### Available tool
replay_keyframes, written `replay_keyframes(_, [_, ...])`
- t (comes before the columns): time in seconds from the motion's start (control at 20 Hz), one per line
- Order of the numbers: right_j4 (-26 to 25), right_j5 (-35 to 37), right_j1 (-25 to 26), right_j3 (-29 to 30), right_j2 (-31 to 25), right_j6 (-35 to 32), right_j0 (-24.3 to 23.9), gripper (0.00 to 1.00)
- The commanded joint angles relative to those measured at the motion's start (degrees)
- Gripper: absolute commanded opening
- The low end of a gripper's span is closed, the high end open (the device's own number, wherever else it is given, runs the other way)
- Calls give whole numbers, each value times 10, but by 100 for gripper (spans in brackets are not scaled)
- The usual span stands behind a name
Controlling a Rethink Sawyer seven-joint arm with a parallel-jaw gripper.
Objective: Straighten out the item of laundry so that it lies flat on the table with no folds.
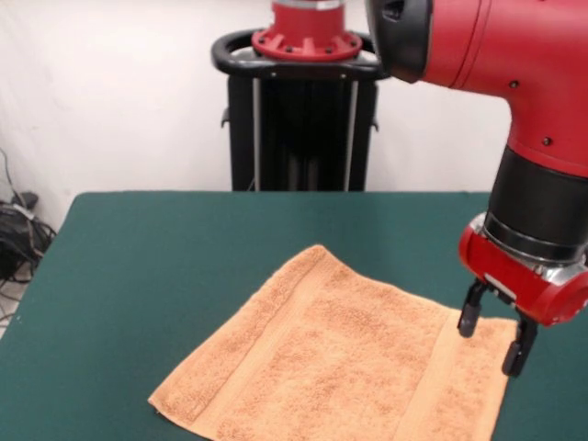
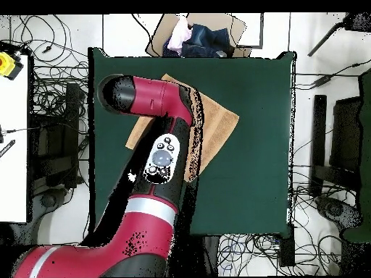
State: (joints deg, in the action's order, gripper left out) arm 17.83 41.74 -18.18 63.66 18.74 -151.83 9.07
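The orange-tan towel (image 1: 335, 358) lies spread out on the dark green table (image 1: 165, 266), turned like a diamond, with flat woven bands along two sides. Its near edge runs off the bottom of the front view. My gripper (image 1: 496, 336) hangs just above the towel's right corner, its two black fingers (image 1: 470, 310) apart with nothing between them. In the overhead view the towel (image 2: 216, 124) shows past the red arm (image 2: 156, 101), which hides the gripper and part of the cloth.
A cardboard box (image 2: 197, 36) with clothes in it stands off the table's far edge in the overhead view. Cables lie on the floor around the table. A black stand (image 2: 324, 137) is behind the table in the front view.
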Motion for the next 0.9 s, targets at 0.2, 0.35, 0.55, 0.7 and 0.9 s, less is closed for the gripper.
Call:
replay_keyframes(0.2, [31,15,-15,105,-86,-44,-30,100])
replay_keyframes(0.35, [25,28,-18,101,-83,-40,-30,100])
replay_keyframes(0.55, [18,25,-36,122,-88,-25,-37,100])
replay_keyframes(0.7, [29,26,-63,159,-113,-6,-53,100])
replay_keyframes(0.9, [50,4,-81,200,-160,14,-77,100])
